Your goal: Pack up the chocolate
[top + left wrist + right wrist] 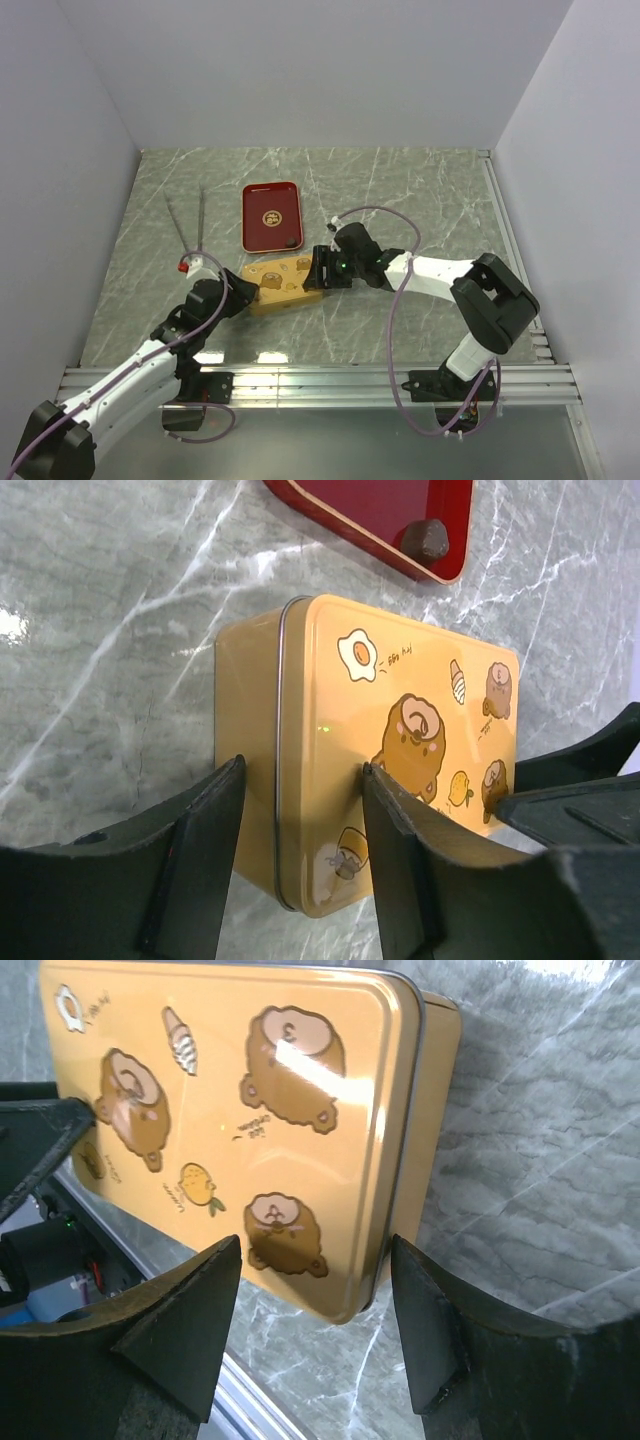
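Left gripper [300, 770]: jaws apart, astride one rim edge of the gold tin [400, 690], lid on; whether they pinch it, cannot tell.
Right gripper [315, 1245]: jaws apart, astride the tin's opposite end; grip likewise unclear.
Just beyond both jaws: red tray [270, 195], one chocolate [425, 538] in its nearest corner.
Marble surface [430, 200]: open room right of the right jaws, bounded by white walls.

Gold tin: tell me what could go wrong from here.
1. The gold tin looks closed, with the left hand and the right hand straddling opposite ends. If they pull unevenly, it may skid or tip on the smooth marble table.
2. One chocolate sits in the near corner of the red tray, close by the tin. A sliding tin could nudge the tray and roll it out.
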`<control>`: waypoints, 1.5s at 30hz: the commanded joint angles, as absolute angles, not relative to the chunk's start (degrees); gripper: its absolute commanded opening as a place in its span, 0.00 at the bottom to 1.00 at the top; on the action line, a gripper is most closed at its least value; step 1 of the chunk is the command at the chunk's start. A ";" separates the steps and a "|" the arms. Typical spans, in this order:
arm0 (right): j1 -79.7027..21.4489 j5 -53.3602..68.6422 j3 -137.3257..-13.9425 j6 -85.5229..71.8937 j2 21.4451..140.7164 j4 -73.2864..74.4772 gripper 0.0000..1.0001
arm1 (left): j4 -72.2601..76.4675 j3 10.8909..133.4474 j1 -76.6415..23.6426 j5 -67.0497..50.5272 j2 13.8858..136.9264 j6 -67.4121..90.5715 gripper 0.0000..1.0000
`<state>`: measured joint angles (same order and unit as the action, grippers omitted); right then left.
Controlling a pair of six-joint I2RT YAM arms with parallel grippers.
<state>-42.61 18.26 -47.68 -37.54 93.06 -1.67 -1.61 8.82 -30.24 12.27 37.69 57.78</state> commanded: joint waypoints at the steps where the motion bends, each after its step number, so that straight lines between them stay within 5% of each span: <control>1: -43.15 16.70 -49.66 -36.12 89.82 -1.58 0.68 | -5.01 7.29 -30.67 10.19 37.62 59.68 0.55; 17: -43.15 16.17 -49.13 -34.80 90.35 -0.62 0.68 | -10.46 8.70 -35.51 15.82 39.46 63.98 0.54; 30: -41.75 11.60 -47.64 -33.66 89.21 0.71 0.68 | -10.11 10.11 -36.74 18.55 40.34 63.02 0.68; 45: -41.84 6.86 -48.43 -33.40 92.38 3.43 0.68 | -9.32 10.46 -36.74 18.72 40.17 61.79 0.69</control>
